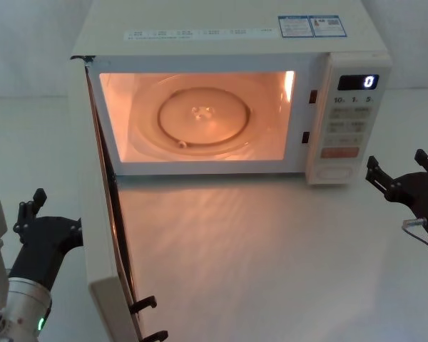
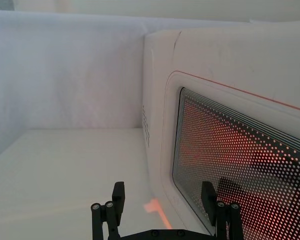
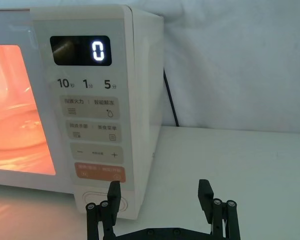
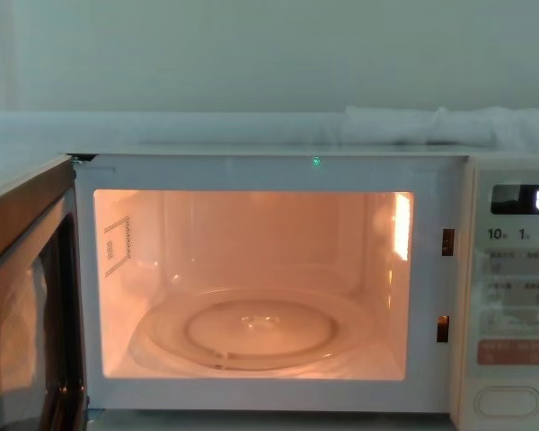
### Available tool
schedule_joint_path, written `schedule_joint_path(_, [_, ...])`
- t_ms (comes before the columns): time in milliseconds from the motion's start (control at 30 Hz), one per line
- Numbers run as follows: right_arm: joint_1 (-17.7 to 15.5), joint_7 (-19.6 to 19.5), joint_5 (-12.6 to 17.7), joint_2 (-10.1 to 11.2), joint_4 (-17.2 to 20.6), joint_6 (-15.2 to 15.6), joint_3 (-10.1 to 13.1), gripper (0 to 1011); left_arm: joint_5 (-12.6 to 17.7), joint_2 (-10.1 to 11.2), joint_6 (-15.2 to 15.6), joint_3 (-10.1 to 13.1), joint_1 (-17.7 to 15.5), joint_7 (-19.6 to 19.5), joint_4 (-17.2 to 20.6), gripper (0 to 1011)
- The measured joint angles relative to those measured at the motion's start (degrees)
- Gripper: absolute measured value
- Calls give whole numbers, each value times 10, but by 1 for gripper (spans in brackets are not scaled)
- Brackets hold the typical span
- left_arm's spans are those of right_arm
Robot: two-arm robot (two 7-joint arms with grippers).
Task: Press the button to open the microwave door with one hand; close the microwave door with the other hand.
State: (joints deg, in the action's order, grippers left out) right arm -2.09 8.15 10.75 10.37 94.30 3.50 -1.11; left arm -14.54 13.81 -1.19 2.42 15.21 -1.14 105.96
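The microwave door (image 1: pixel 103 235) stands swung wide open on its left hinge, reaching toward the near edge of the table (image 1: pixel 271 256), its two black latch hooks at its near end. Behind it the cavity (image 1: pixel 200 117) glows orange, with the glass turntable (image 1: pixel 203 117) lying flat on its floor. The button (image 1: pixel 337 172) sits at the bottom of the control panel (image 1: pixel 349 121) on the microwave's right side, just below the orange-red key (image 1: pixel 340 152); the display (image 1: pixel 357 82) above reads 0. The left gripper (image 1: pixel 30 208) hovers at the near left, outside the open door, fingers spread wide and holding nothing; from its wrist the door's dotted window (image 2: pixel 245 165) lies just beside one finger. The right gripper (image 1: pixel 399 171) hangs to the right of the panel, near the button but apart from it, jaws also wide and empty.
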Motion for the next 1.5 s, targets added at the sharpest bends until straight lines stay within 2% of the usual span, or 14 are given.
schedule_joint_path(200, [0, 0, 0, 0, 0, 0, 0, 1002, 0, 0, 0, 0, 0, 0, 0, 1001])
schedule_joint_path(400, [0, 0, 0, 0, 0, 0, 0, 1002, 0, 0, 0, 0, 0, 0, 0, 906])
schedule_joint_path(667, [0, 0, 0, 0, 0, 0, 0, 1002, 0, 0, 0, 0, 0, 0, 0, 650])
schedule_joint_path(733, [0, 0, 0, 0, 0, 0, 0, 1003, 0, 0, 0, 0, 0, 0, 0, 621])
schedule_joint_path(800, [0, 0, 0, 0, 0, 0, 0, 1002, 0, 0, 0, 0, 0, 0, 0, 533])
schedule_joint_path(867, [0, 0, 0, 0, 0, 0, 0, 1002, 0, 0, 0, 0, 0, 0, 0, 488])
schedule_joint_path(900, [0, 0, 0, 0, 0, 0, 0, 1003, 0, 0, 0, 0, 0, 0, 0, 424])
schedule_joint_path(1133, [0, 0, 0, 0, 0, 0, 0, 1002, 0, 0, 0, 0, 0, 0, 0, 216])
schedule_joint_path(1167, [0, 0, 0, 0, 0, 0, 0, 1002, 0, 0, 0, 0, 0, 0, 0, 158])
schedule_joint_path(1367, [0, 0, 0, 0, 0, 0, 0, 1003, 0, 0, 0, 0, 0, 0, 0, 7])
schedule_joint_path(1500, [0, 0, 0, 0, 0, 0, 0, 1002, 0, 0, 0, 0, 0, 0, 0, 0])
